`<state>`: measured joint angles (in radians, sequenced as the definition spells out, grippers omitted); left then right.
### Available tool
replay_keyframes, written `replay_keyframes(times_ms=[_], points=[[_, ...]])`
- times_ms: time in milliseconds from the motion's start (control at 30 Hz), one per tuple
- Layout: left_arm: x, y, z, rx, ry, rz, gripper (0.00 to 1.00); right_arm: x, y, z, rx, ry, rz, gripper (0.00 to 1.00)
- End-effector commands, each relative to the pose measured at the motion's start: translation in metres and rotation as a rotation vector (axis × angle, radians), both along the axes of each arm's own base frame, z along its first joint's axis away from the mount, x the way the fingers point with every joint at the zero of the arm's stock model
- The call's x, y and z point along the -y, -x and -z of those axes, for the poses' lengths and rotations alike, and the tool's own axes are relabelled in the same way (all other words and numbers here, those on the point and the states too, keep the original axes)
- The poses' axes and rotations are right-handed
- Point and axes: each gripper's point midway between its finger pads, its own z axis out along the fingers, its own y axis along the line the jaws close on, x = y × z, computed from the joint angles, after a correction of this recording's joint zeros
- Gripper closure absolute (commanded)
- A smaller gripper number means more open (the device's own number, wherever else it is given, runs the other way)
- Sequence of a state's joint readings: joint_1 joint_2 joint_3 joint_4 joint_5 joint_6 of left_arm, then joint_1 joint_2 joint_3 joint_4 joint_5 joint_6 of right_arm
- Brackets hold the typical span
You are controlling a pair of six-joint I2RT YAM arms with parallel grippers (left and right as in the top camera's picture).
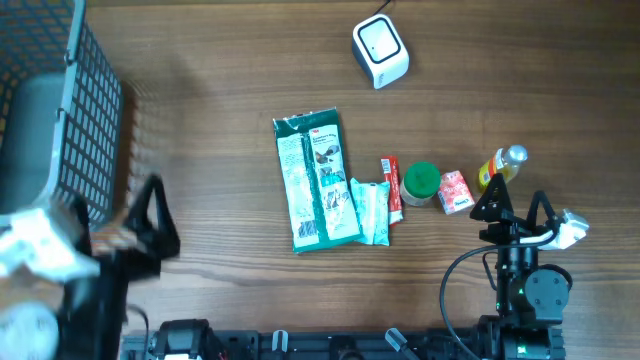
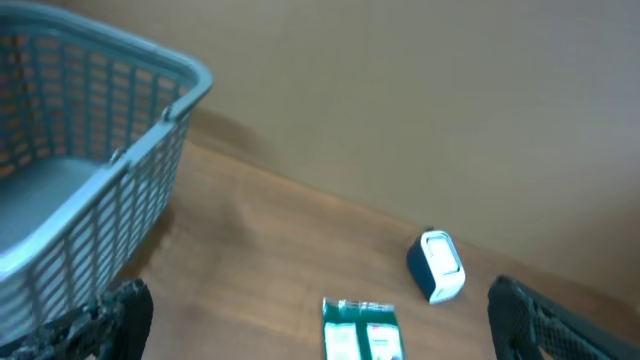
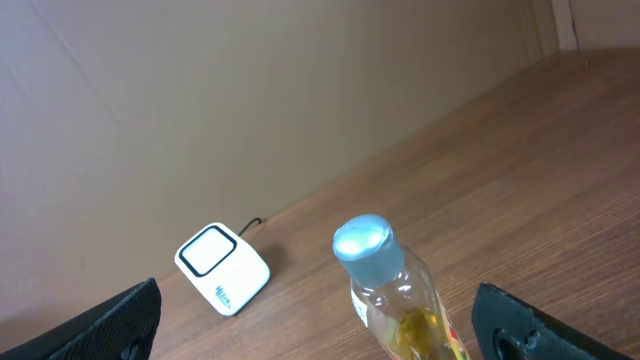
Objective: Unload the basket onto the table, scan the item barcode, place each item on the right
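The white barcode scanner (image 1: 381, 50) sits at the back of the wooden table, also seen in the left wrist view (image 2: 437, 266) and right wrist view (image 3: 222, 268). A row of items lies mid-table: a large green packet (image 1: 316, 180), a small teal packet (image 1: 369, 211), a red bar (image 1: 391, 188), a green-lidded jar (image 1: 420, 183), a red carton (image 1: 455, 191) and a yellow bottle (image 1: 501, 165). My right gripper (image 1: 513, 205) stands open just in front of the bottle (image 3: 395, 295), holding nothing. My left gripper (image 1: 150, 215) is open and empty near the basket, far from the items.
A grey-blue plastic basket (image 1: 80, 130) fills the far left of the table, its rim close to my left arm (image 2: 100, 170). The green packet (image 2: 362, 330) shows ahead of the left gripper. A beige wall stands behind the table.
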<state>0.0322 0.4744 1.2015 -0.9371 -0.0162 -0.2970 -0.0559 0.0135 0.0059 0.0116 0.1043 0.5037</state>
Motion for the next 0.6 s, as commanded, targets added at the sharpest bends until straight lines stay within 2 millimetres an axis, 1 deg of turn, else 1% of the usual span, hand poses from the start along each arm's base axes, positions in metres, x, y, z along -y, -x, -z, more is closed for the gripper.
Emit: replay_keyframes(times_ms=[0, 67, 100, 133, 167, 200, 300, 367, 433, 500, 567], points=[[-0.002, 0.029, 0.044, -0.002, -0.004, -0.016, 0.00, -0.002, 0.000, -0.003, 0.011, 0.005, -0.013, 0.00], [-0.001, 0.033, 0.070, 0.014, -0.005, -0.014, 0.00, -0.002, 0.000, -0.003, 0.011, 0.004, -0.013, 0.00], [-0.001, 0.032, 0.082, 0.027, -0.005, -0.013, 0.00, -0.002, 0.000, -0.003, 0.011, 0.005, -0.013, 0.00], [-0.001, 0.028, 0.089, 0.051, -0.005, -0.013, 0.00, -0.002, 0.000, -0.003, 0.011, 0.004, -0.013, 0.01], [-0.001, 0.024, 0.090, 0.094, -0.006, -0.010, 0.00, -0.002, 0.000, -0.003, 0.011, 0.004, -0.013, 0.00], [0.000, 0.013, 0.091, 0.149, -0.007, 0.000, 0.00, -0.002, 0.000, -0.003, 0.011, 0.004, -0.013, 0.00], [0.004, -0.005, 0.075, 0.278, -0.007, 0.026, 0.00, -0.002, 0.000, -0.003, 0.011, 0.005, -0.013, 0.00], [0.008, -0.015, 0.049, 0.457, -0.012, 0.046, 0.00, -0.002, 0.000, -0.003, 0.011, 0.005, -0.013, 0.00], [0.011, -0.018, 0.027, 0.705, -0.018, 0.064, 0.00, -0.002, 0.000, -0.003, 0.011, 0.005, -0.013, 0.00], [0.012, -0.019, 0.030, 0.799, -0.019, 0.068, 0.00, -0.002, 0.000, -0.003, 0.011, 0.004, -0.013, 0.00], [0.012, -0.026, 0.047, 0.808, -0.015, 0.070, 0.00, -0.002, 0.000, -0.003, 0.011, 0.005, -0.013, 0.00]])
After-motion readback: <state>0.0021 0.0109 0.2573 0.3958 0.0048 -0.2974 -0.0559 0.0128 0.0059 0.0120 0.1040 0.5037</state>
